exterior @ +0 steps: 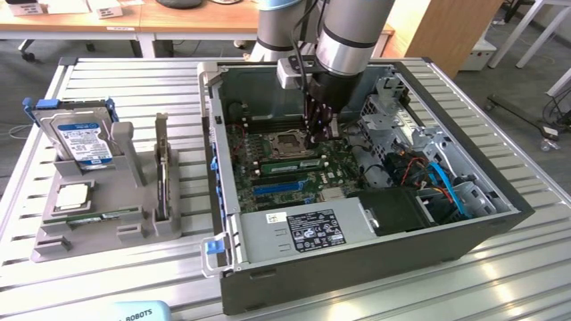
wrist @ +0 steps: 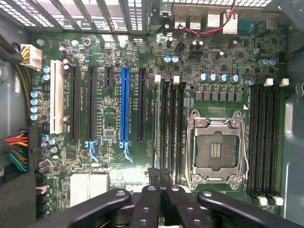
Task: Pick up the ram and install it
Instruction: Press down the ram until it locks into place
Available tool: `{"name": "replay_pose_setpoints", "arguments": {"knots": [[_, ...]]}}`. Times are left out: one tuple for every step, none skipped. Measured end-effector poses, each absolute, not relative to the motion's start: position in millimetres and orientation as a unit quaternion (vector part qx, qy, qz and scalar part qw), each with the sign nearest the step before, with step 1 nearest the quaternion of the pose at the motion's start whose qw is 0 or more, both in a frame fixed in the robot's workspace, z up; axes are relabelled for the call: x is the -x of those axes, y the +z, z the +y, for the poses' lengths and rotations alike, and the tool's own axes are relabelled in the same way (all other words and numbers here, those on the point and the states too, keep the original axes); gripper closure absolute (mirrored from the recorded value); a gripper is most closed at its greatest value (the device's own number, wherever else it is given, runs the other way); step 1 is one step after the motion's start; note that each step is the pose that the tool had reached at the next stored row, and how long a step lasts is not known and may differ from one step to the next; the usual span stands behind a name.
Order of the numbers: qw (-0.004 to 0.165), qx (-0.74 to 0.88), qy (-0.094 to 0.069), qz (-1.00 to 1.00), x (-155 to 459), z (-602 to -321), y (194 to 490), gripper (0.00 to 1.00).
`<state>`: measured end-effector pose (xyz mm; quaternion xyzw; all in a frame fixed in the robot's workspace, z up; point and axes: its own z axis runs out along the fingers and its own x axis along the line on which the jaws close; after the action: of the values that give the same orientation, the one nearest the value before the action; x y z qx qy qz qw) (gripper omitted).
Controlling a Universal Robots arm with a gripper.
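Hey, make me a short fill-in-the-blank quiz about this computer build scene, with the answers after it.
1. The gripper hangs inside the open computer ____.
2. The processor socket on the motherboard is ____.
3. One long expansion slot stands out in ____.
4. The hard drive stands in the gray holder at the exterior view's ____.
Missing words: case; empty; blue; left.

The tool (wrist: 160,176), fingers together, hangs over the memory slots (wrist: 172,123), just beside the open socket (wrist: 216,149). A blue slot (wrist: 125,104) stands between black slots (wrist: 75,102) on the board (wrist: 223,61).
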<state>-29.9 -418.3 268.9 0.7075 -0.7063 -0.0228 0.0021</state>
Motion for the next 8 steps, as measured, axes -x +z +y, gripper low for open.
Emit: {"name": "replay_pose_setpoints", "arguments": {"knots": [[0.002, -0.708, -0.023, -0.706, 29.9, -418.3, 268.9, 0.90], [0.002, -0.708, -0.023, -0.706, 29.9, -418.3, 268.9, 0.90], [0.002, -0.708, -0.023, -0.706, 29.9, -418.3, 268.9, 0.90], [0.002, -0.708, -0.023, -0.706, 29.7, -418.3, 268.9, 0.90], [0.002, -0.708, -0.023, -0.706, 29.1, -418.3, 268.9, 0.90], [0.002, -0.708, -0.023, -0.706, 28.3, -418.3, 268.9, 0.90], [0.002, -0.708, -0.023, -0.706, 27.3, -418.3, 268.9, 0.90], [0.002, -0.708, -0.023, -0.706, 26.1, -418.3, 268.9, 0.90]]}}
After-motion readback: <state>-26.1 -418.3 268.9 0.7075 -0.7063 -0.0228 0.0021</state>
